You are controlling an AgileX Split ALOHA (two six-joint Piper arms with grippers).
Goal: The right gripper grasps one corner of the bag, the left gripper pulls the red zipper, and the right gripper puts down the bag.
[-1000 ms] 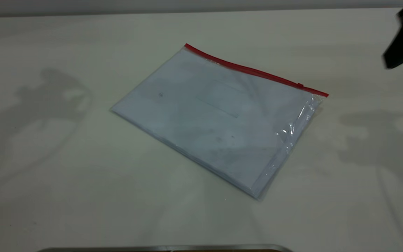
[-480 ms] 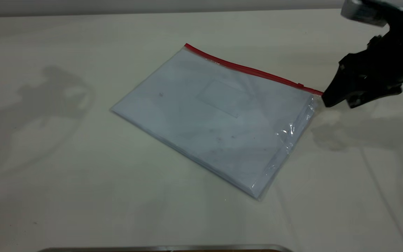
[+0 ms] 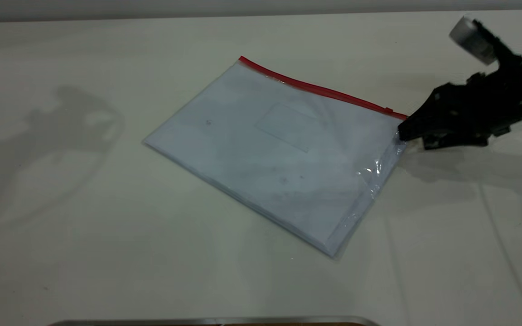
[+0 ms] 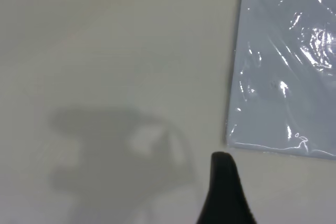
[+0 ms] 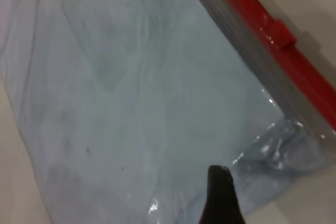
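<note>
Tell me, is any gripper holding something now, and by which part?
No: the right gripper is open at the bag's corner beside the red zipper.

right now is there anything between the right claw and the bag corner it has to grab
Nothing visible stands between them. The right claw is already at the bag corner by the end of the red zipper, with only bare table around it. It has not closed on the plastic.

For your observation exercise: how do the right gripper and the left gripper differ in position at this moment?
The right gripper reaches the bag at its corner by the red zipper; the left gripper hangs over bare table, apart from the bag. Both are black and tapering.
</note>
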